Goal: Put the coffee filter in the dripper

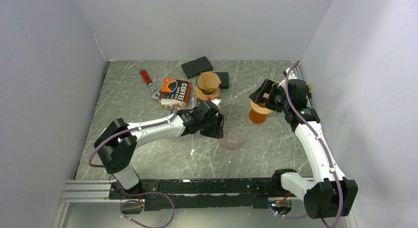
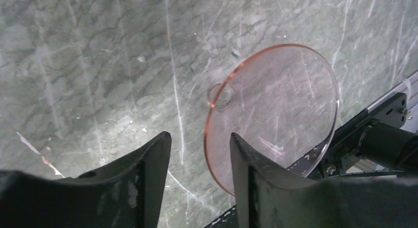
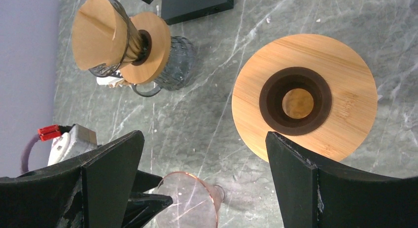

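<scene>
While right gripper gapes, left gripper, parted, straddles the thin-rimmed translucent pink dripper.

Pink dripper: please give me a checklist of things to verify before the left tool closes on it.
1. Pink dripper rim inside the gap of the left tool: ok.
2. Dripper upright: ok, it stands on the table.
3. Right tool open and empty: ok.
4. Wooden ring opening free: ok.
5. Coffee filter free to lift: cannot tell.
</scene>
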